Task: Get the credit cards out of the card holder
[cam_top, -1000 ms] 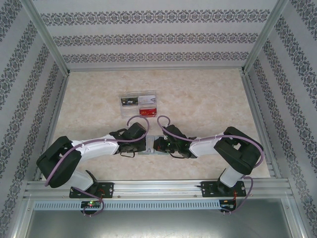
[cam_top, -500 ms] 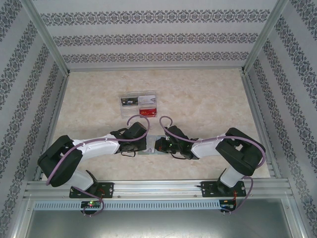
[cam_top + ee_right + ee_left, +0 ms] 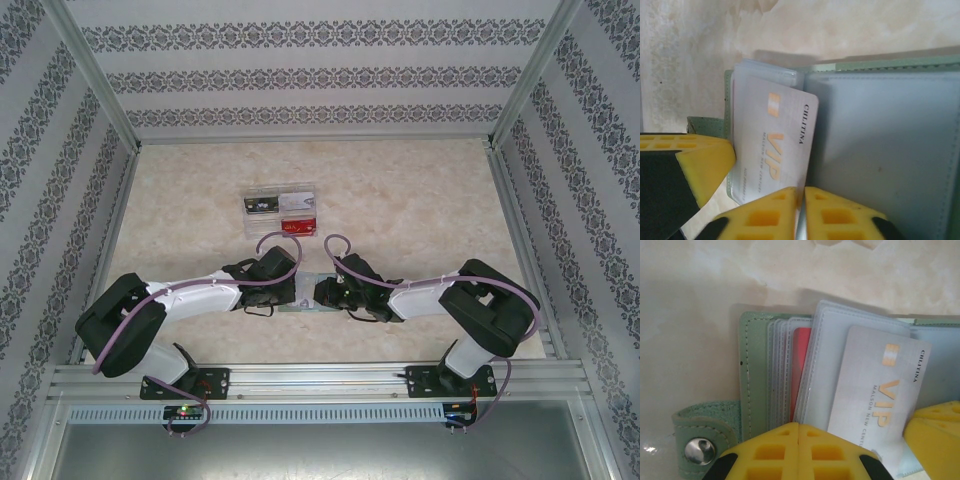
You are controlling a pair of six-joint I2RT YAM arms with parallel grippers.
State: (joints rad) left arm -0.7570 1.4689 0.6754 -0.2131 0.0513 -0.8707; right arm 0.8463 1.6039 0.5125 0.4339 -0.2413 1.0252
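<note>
Left gripper [image 3: 799,426]: pads pressed together over near edge of open card holder [image 3: 754,370]; whether they pinch a leaf, cannot tell. Red card [image 3: 801,355] sleeved just beyond its tips. Silver VIP card [image 3: 875,400] tilted, partly out, near edge between parted pads of right gripper [image 3: 802,192]

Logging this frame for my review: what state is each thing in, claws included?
card holder, open, lying flat.
snap tab, unfastened.
VIP card, askew over the clear sleeves, its edge between parted claw tips.
red card, inside its sleeve.
left claw, shut at the holder's edge.
right claw, slightly open at the VIP card.
</note>
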